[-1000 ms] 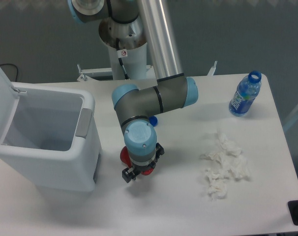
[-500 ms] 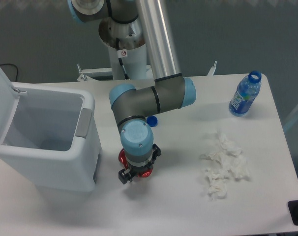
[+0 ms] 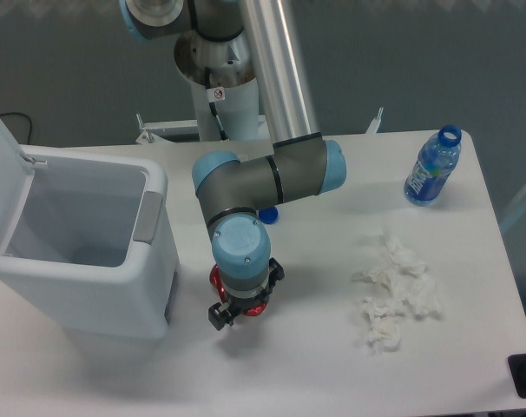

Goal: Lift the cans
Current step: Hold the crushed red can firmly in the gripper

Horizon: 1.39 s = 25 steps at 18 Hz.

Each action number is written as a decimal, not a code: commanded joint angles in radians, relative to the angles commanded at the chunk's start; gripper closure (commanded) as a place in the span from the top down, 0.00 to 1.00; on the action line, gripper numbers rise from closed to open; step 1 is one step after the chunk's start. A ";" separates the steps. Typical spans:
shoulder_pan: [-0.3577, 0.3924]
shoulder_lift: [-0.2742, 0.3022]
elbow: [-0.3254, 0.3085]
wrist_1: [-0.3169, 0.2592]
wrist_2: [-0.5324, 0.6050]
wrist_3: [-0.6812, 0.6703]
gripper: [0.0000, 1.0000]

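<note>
The red can [image 3: 216, 279] lies on its side on the white table [image 3: 315, 347], left of centre. Only slivers of its red body show, because the arm's wrist hangs straight above it. My gripper [image 3: 246, 294] points down over the can, with its black finger parts showing on the can's lower left and upper right. The wrist hides the fingertips, so I cannot tell whether they press on the can.
A white bin [image 3: 81, 261] with its lid up stands just left of the can. A small blue cap [image 3: 268, 214] lies behind the arm. Crumpled white tissues [image 3: 393, 295] lie to the right. A blue-labelled clear bottle [image 3: 432, 169] stands at the back right.
The wrist and gripper have shifted slightly left and toward the table's front over the can. The visible red of the can has stayed about where it was.
</note>
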 joint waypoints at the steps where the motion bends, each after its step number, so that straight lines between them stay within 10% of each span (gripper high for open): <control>1: 0.000 -0.002 0.000 0.002 0.002 0.000 1.00; 25: 0.002 0.005 -0.003 -0.005 0.020 0.005 0.76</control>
